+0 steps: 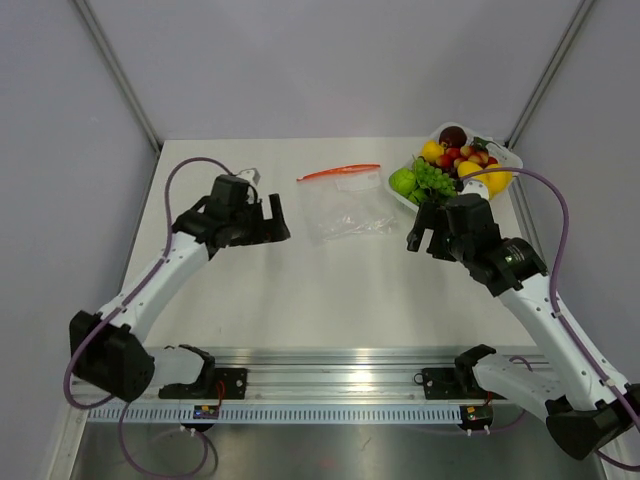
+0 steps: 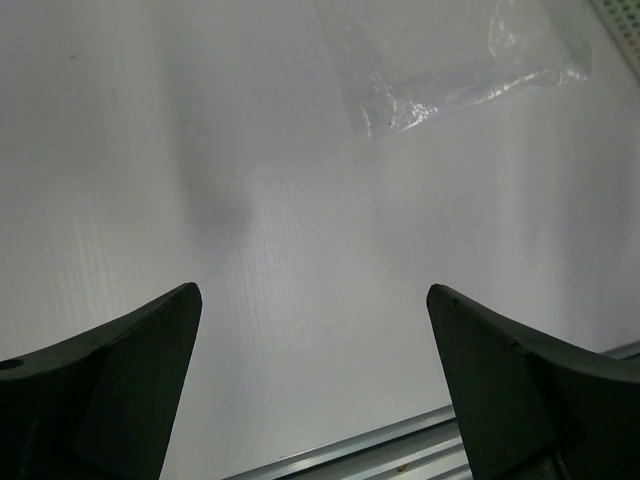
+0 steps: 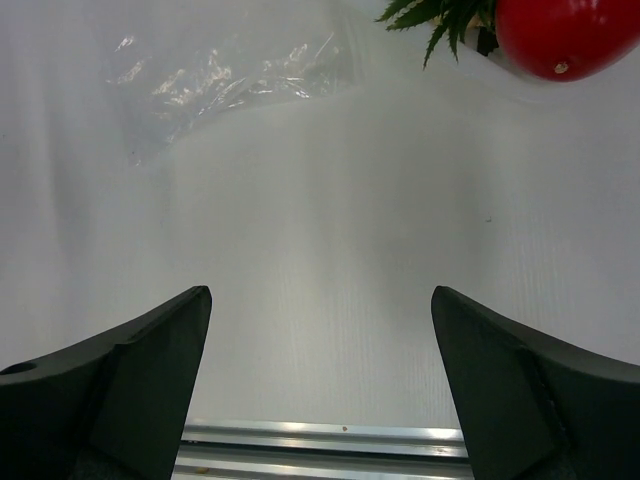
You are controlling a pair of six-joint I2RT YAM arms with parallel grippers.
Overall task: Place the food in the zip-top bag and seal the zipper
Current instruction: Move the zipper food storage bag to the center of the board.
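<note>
- the step in hand looks like the first pick. no fruit is in the zip-top bag [image 1: 345, 205] yet, and neither claw carries anything.
- the left gripper [image 1: 268, 224] hangs over the table [image 1: 300, 300] just left of the bag. its fingers are spread wide with only bare surface between them.
- the right gripper [image 1: 424, 236] hangs right of the bag, just near of the tray [image 1: 508, 157]. it is likewise spread and holds nothing.
- the bag lies flat at the middle of the table, with its zipper [image 1: 340, 172] along the far edge. the food [image 1: 455, 160] is heaped in the white tray at the far right, close to the bag but not touching it.
- i judge the right arm should take a piece from the near-left side of the heap, where the green apple [image 1: 402, 181] and green grapes [image 1: 434, 180] sit closest. it should close across the middle of one round piece so that the piece does not squirt out.
- the left arm would best pinch one lip of the bag by the zipper and lift it. i cannot tell from these views whether the mouth is open.
- the bag is thin, clear, crinkled film that catches glare, and it will likely slide on the smooth top if pushed. the zipper is a narrow orange-red strip, slightly bowed, with a pale label patch [image 1: 352, 183] just near of it.
- the fruits are glossy, hard-looking and rounded, so probably slippery. the right wrist view shows a shiny red fruit [image 3: 565, 35] beside dark green serrated leaves [image 3: 430, 15].
- the table is matte white and faintly ribbed.
</note>
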